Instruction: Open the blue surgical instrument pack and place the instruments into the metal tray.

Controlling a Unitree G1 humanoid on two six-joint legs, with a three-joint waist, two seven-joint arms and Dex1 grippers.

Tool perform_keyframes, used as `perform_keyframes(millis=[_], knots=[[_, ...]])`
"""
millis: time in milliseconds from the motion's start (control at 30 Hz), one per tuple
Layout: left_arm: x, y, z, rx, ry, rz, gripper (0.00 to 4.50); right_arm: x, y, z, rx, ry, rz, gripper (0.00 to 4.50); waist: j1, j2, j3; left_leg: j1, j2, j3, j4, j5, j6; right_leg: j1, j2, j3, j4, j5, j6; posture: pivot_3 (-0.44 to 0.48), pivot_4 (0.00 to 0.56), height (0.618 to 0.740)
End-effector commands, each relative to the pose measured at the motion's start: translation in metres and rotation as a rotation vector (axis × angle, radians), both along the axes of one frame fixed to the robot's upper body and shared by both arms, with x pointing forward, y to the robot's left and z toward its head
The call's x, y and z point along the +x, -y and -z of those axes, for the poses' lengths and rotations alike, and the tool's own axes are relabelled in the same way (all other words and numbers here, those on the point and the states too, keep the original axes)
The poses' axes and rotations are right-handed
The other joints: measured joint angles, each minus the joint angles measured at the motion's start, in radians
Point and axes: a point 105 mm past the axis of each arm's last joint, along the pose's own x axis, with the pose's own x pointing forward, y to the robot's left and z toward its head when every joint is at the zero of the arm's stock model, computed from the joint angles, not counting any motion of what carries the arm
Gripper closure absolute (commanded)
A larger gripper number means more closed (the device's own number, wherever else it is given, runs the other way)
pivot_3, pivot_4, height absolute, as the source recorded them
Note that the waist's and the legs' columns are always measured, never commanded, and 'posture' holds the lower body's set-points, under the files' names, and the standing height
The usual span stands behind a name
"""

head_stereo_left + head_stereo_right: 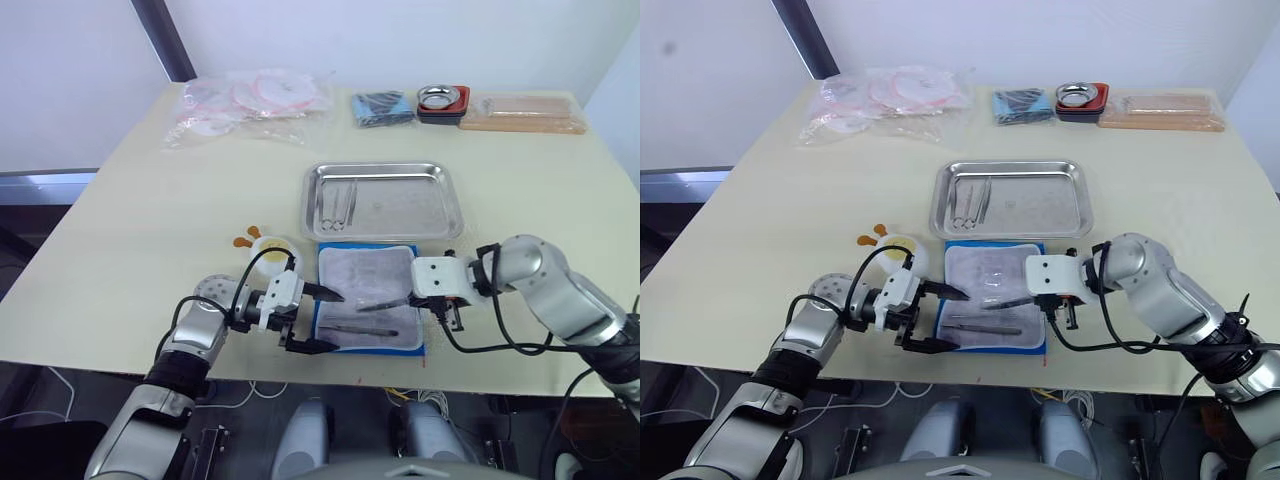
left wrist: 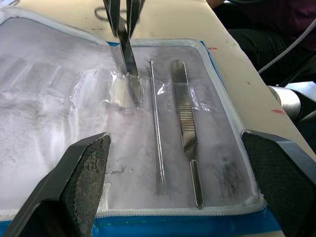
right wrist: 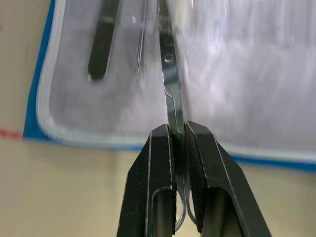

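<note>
The blue surgical instrument pack (image 1: pixel 365 270) lies open near the table's front edge, whitish lining up. Two slim instruments (image 2: pixel 185 128) lie in its clear pockets. My right gripper (image 3: pixel 177 129) is at the pack's right edge, shut on a pair of scissors (image 3: pixel 170 84) by the handles. The scissors' blades reach over the lining, and the tip touches a pocket. At the pack's left edge my left gripper (image 1: pixel 335 320) stands open and holds nothing. The metal tray (image 1: pixel 400 210) sits just beyond the pack, with two or three instruments (image 1: pixel 338 205) in its left part.
Clear bags of tubing (image 1: pixel 250 100) lie at the back left. A dark blue folded bundle (image 1: pixel 380 108), a round metal bowl on a red base (image 1: pixel 443 100) and a tan flat pack (image 1: pixel 525 112) line the back edge. A small yellow-white object (image 1: pixel 265 245) sits left of the pack.
</note>
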Motion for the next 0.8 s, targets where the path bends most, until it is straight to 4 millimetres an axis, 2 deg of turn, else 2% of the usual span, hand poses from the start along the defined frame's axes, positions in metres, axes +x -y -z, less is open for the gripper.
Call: perform_keyframes(millis=[33,367,467,633,800], knots=[[-0.007,-0.003,0.028,0.083,-0.106,-0.035,0.0,-0.001,0.005,-0.016,0.003,0.053,-0.021,4.43,0.0,0.0,0.0,0.0,0.0,0.0,0.0,0.0,0.0,0.0,0.0,0.0,0.0,0.0,0.0,0.0,0.15,0.74],[-0.006,0.0,0.029,0.076,-0.107,-0.033,0.0,0.006,0.042,-0.04,-0.026,0.11,0.052,4.43,0.003,0.0,0.0,0.0,0.0,0.0,0.0,0.0,0.0,0.0,-0.001,0.0,0.0,-0.001,0.002,0.0,0.15,0.74],[-0.006,0.001,0.03,0.074,-0.108,-0.032,0.0,0.011,0.046,-0.049,0.043,0.112,0.107,4.43,0.003,0.0,0.0,0.0,0.0,0.0,0.0,0.0,0.0,0.0,-0.001,0.0,0.0,-0.001,0.002,0.0,0.15,0.74],[-0.005,0.002,0.03,0.072,-0.107,-0.034,0.0,0.028,0.036,-0.064,0.237,0.119,0.22,4.43,0.003,0.0,0.0,0.0,0.0,0.0,0.0,0.0,0.0,0.0,-0.001,0.0,0.0,0.0,0.001,0.0,0.15,0.74],[-0.006,0.003,0.03,0.068,-0.107,-0.036,0.0,0.044,0.018,-0.068,0.387,0.1,0.303,4.43,0.004,0.001,0.0,0.0,0.0,0.0,0.0,0.0,0.0,0.0,-0.001,0.0,0.0,0.0,-0.001,0.0,0.15,0.74]])
